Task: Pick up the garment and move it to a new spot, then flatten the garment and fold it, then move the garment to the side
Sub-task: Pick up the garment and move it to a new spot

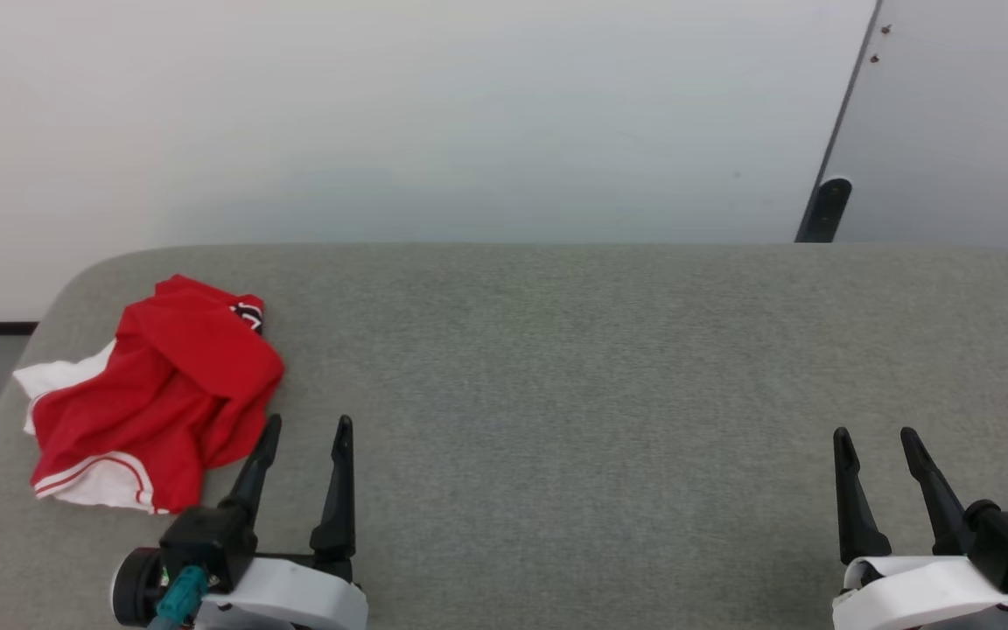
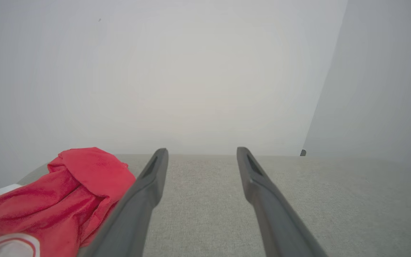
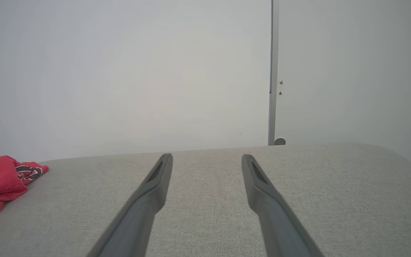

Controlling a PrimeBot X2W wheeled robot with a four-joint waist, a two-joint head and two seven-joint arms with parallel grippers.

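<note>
Crumpled garment [image 1: 154, 385], lettering unreadable, on tabletop [image 1: 556, 394] just beside L gripper [image 1: 309, 422], well apart from R gripper [image 1: 873, 433]; both open, empty.

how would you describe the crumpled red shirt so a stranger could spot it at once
Start at the wide grey fabric-covered table and go to its rounded left corner. There, beside the robot's left hand, lies a crumpled red shirt with white sleeves. Bright red on grey, striped trim and black lettering set it apart.
</note>
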